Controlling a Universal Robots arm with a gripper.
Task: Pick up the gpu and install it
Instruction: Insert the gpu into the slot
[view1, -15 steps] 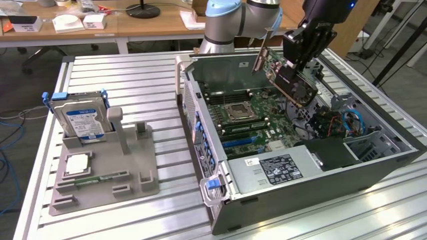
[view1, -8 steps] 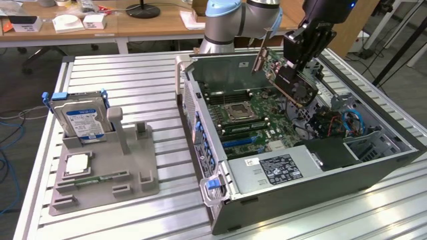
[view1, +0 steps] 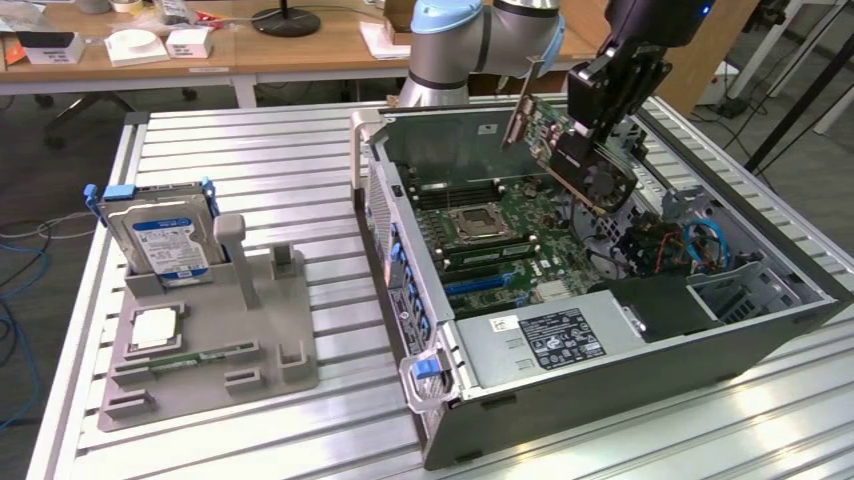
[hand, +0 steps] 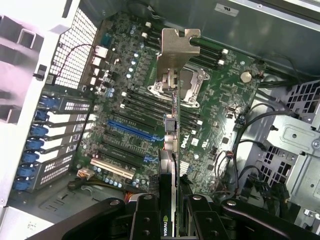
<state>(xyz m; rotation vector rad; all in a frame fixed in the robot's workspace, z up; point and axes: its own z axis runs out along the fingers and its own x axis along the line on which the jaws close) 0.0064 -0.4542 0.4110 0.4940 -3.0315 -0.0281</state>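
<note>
A: While the claw (view1: 597, 140) hangs over the open PC case (view1: 627, 350), where's the gpu (view1: 541, 125)?
B: In the claw, clamped. It's in mid-air above the motherboard (view1: 487, 235), tilted, touching nothing else. Wrist cam has it edge-on, fingers (hand: 145, 217) pressed on both flat faces, pale bracket (hand: 176, 45) at the far end.
A: Any slot near?
B: Blue PCIe slot (hand: 127, 131) lies on the board below, apart from the card. Can't tell how well they line up.
A: How'll it handle?
B: Prob. light & stiff, so no sag. Fragile tho: bare chips, thin connector edge. Grip on the faces near the fan end looks right imo, away from contacts & bracket. Smooth faces could slip if it bumps sthg.
A: Rest of the bench (view1: 240, 150)?
B: Hard drive (view1: 167, 240) stands in the grey holder (view1: 274, 330), well apart from the case.
</note>
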